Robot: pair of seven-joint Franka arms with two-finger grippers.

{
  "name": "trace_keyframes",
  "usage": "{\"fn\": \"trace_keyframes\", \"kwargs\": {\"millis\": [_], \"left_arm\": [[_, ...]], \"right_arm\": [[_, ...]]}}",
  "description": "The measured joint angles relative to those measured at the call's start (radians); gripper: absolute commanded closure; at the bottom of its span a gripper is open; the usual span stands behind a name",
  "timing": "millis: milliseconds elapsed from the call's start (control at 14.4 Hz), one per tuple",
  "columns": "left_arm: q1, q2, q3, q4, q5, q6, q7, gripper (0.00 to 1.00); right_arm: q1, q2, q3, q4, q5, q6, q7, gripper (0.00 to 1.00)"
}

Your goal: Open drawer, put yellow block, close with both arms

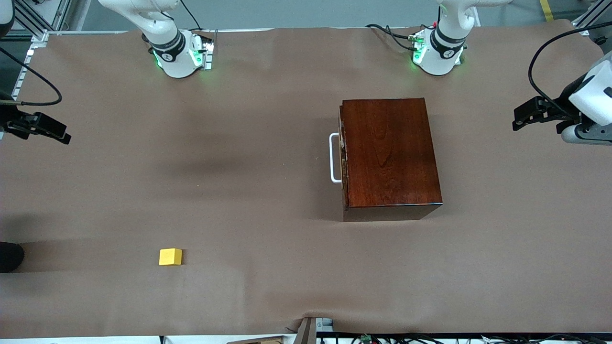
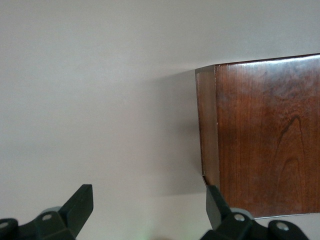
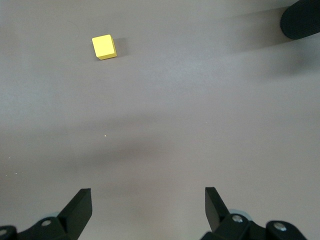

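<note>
The glossy reddish-brown wooden box (image 1: 389,153) stands on the table, toward the left arm's end. Its drawer (image 1: 343,160) is pushed in, and the white U-shaped handle (image 1: 334,157) faces the right arm's end. The yellow block (image 1: 170,256) lies on the cloth, nearer to the front camera and toward the right arm's end. My left gripper (image 1: 521,119) hangs open and empty above the table at the left arm's end, with the box (image 2: 265,135) in its wrist view. My right gripper (image 1: 57,134) hangs open and empty at the right arm's end, and its wrist view shows the block (image 3: 104,47) apart from it.
A brown cloth (image 1: 239,167) covers the table. A dark rounded object (image 1: 9,256) sits at the table's edge at the right arm's end and also shows in the right wrist view (image 3: 300,20). Cables lie along the near edge (image 1: 382,338).
</note>
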Motion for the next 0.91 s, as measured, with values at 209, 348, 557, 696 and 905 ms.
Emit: {"fn": "trace_keyframes", "kwargs": {"millis": [209,348,557,696,905], "left_arm": [[0.000,0.000,-0.001,0.000,0.021,0.001,0.000,0.00],[-0.003,0.003,-0.008,0.000,0.026,0.002,-0.008,0.00],[-0.037,0.023,-0.037,0.000,0.026,0.004,-0.151,0.00],[-0.099,0.040,-0.047,0.001,0.026,0.018,-0.243,0.00],[-0.250,0.108,-0.051,0.010,0.026,0.087,-0.384,0.00]], "right_arm": [[0.000,0.000,0.000,0.000,0.000,0.000,0.000,0.00],[0.000,0.000,0.000,0.000,0.000,0.000,0.000,0.00],[0.000,0.000,0.000,0.000,0.000,0.000,0.000,0.00],[0.000,0.000,0.000,0.000,0.000,0.000,0.000,0.00],[0.000,0.000,0.000,0.000,0.000,0.000,0.000,0.00]]}}
